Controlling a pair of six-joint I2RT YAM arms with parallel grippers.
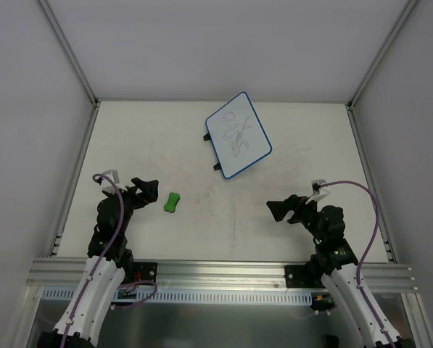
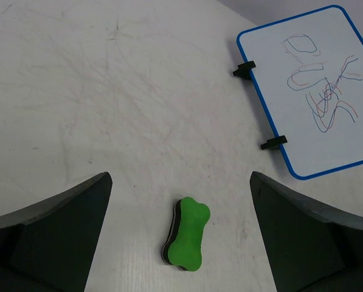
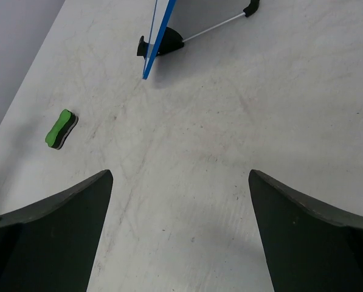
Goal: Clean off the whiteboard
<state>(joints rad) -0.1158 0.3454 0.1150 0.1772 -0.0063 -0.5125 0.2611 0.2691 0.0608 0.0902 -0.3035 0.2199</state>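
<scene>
1. Both claws are spread wide and hold nothing. The left claw (image 1: 146,191) hangs just beside the green eraser (image 1: 172,202), and the right claw (image 1: 280,210) hangs over bare worktop (image 1: 143,138), nearer than the whiteboard.
2. The whiteboard (image 1: 238,135) sits at the far middle of the worktop, turned at an angle and well apart from both claws. Red and blue scribbles cover the middle of its face.
3. Two black clips (image 1: 206,138) sit on its left edge. From the right wrist view the board looks propped up on them rather than lying flat; how steeply, I cannot tell.
4. It looks thin, light and stiff, with a slick face. Wiping pressure would likely push it along the worktop or tip it over.
5. The best hold is probably the blue frame on the right edge, clear of the scribbles, with the right claw pinching or bracing it.
6. The eraser looks small, light and soft. Its narrow waist is the natural place to grip, and in the left wrist view it already lies in line with the gap between the fingers.
</scene>
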